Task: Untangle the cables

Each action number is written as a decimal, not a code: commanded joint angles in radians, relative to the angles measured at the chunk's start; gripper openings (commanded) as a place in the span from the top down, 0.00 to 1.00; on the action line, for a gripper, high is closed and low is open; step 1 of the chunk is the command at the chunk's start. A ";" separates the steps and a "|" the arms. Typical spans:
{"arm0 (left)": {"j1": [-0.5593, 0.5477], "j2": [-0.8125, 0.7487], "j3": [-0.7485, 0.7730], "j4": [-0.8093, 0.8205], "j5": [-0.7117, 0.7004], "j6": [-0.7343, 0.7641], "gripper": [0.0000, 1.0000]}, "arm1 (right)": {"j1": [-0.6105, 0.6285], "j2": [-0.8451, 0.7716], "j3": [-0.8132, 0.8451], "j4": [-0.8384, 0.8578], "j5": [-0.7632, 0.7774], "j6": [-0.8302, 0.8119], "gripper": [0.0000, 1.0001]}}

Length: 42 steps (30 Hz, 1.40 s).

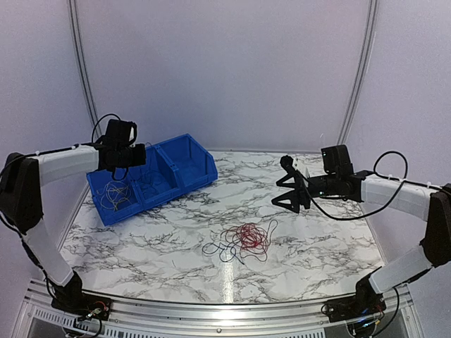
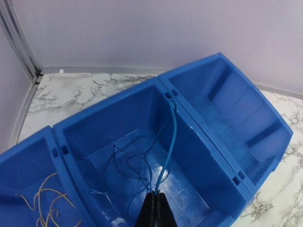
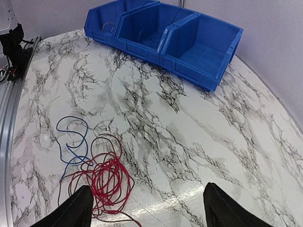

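On marble table (image 1: 141,239), tangled red-and-blue cables (image 1: 245,236)

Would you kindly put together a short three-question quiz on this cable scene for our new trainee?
1. True or false: the left gripper is shut on a blue wire.
2. The tangle on the table is mostly: A red; B green; C white.
3. Fill in: the right gripper stands ____.
Key: 1 true; 2 A; 3 open.
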 commanded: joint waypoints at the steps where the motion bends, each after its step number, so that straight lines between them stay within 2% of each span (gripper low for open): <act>1: 0.000 0.064 0.037 -0.015 0.114 -0.026 1.00 | -0.001 0.013 0.050 -0.043 -0.021 -0.027 0.20; 10: 0.009 0.157 0.092 -0.090 0.169 -0.037 0.98 | 0.001 0.000 0.047 -0.047 -0.023 -0.040 0.21; 14: 0.010 0.156 0.108 -0.118 0.174 -0.031 0.83 | 0.001 0.000 0.045 -0.048 -0.021 -0.046 0.21; 18: 0.012 0.114 0.117 -0.153 0.103 -0.016 0.66 | 0.002 0.002 0.046 -0.052 -0.015 -0.050 0.21; 22: 0.012 0.043 0.106 -0.171 0.073 0.025 0.61 | 0.005 0.001 0.047 -0.054 -0.017 -0.053 0.21; 24: 0.002 -0.021 0.090 -0.163 0.106 0.070 0.59 | 0.009 -0.003 0.049 -0.060 -0.014 -0.059 0.21; 27: -0.100 -0.142 0.044 -0.108 0.127 0.192 0.56 | 0.012 -0.014 0.043 -0.060 -0.012 -0.067 0.21; 30: -0.262 -0.245 -0.031 -0.043 0.124 0.211 0.49 | 0.018 -0.023 0.044 -0.064 -0.009 -0.081 0.21; 31: -0.317 -0.290 -0.079 0.010 0.128 0.195 0.31 | 0.027 -0.026 0.045 -0.069 -0.003 -0.086 0.21; 32: -0.368 -0.321 -0.120 0.051 0.127 0.166 0.05 | 0.033 -0.028 0.044 -0.070 0.002 -0.090 0.22; 33: -0.420 -0.348 -0.169 0.123 0.112 0.119 0.02 | 0.038 -0.028 0.043 -0.070 0.006 -0.094 0.22; 37: -0.462 -0.398 -0.320 0.245 0.079 -0.113 0.01 | 0.076 -0.019 0.046 -0.080 0.022 -0.113 0.21; 39: -0.503 -0.413 -0.404 0.311 0.080 -0.113 0.01 | 0.111 -0.012 0.050 -0.090 0.047 -0.129 0.22; 42: -0.562 -0.425 -0.505 0.385 -0.010 -0.096 0.01 | 0.158 -0.002 0.051 -0.096 0.074 -0.146 0.22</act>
